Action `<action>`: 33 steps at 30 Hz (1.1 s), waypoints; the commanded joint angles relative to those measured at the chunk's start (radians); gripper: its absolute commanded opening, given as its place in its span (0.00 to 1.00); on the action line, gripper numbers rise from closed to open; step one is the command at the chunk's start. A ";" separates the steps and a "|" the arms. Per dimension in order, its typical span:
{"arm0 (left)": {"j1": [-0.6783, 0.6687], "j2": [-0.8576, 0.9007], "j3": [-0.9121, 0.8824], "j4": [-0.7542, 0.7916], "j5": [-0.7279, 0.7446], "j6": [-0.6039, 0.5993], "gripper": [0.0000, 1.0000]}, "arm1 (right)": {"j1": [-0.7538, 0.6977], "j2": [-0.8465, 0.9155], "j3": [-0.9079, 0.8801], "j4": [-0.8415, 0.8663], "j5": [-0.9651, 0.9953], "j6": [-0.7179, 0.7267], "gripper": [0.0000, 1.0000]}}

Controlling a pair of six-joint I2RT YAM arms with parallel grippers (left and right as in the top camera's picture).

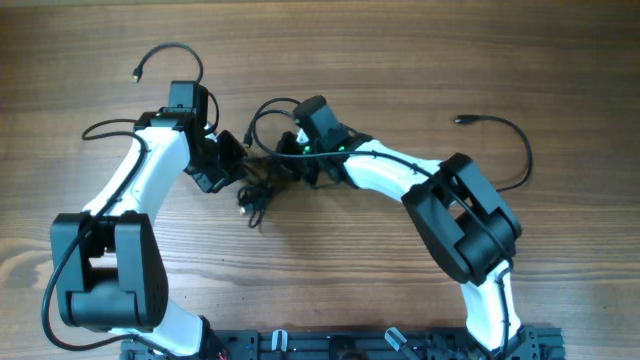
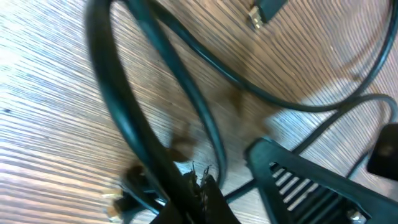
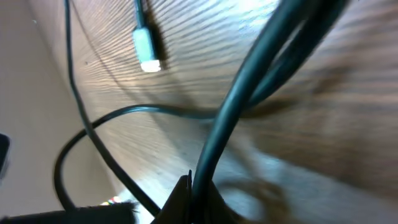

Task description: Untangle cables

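Pinching thin, glossy black cables tight in both left claw and right claw, round cords curling loosely across matte wood-grain bench.

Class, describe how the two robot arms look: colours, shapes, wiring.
The left arm and right arm have white rounded links and bulky black joint housings; the left hand and right hand are black. Thin black wires run along both. A green light glows by the right wrist.
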 commanded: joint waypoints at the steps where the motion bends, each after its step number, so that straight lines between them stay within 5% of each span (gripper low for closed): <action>1: 0.063 0.006 -0.010 -0.008 -0.048 0.014 0.04 | -0.108 -0.050 0.013 -0.099 0.022 -0.174 0.04; 12: 0.333 0.006 -0.010 -0.007 0.254 0.017 0.04 | -0.360 -0.193 0.013 -0.409 0.068 -0.472 0.04; 29: 0.486 0.006 -0.010 -0.003 0.187 0.016 0.05 | -0.575 -0.193 0.013 -0.598 0.071 -0.684 0.04; 31: 0.486 0.006 -0.010 -0.004 0.180 0.016 0.13 | -0.573 -0.193 0.013 -0.598 0.070 -0.684 0.04; 33: 0.485 0.006 -0.010 -0.005 0.180 0.016 0.42 | -0.573 -0.193 0.013 -0.598 0.066 -0.684 0.04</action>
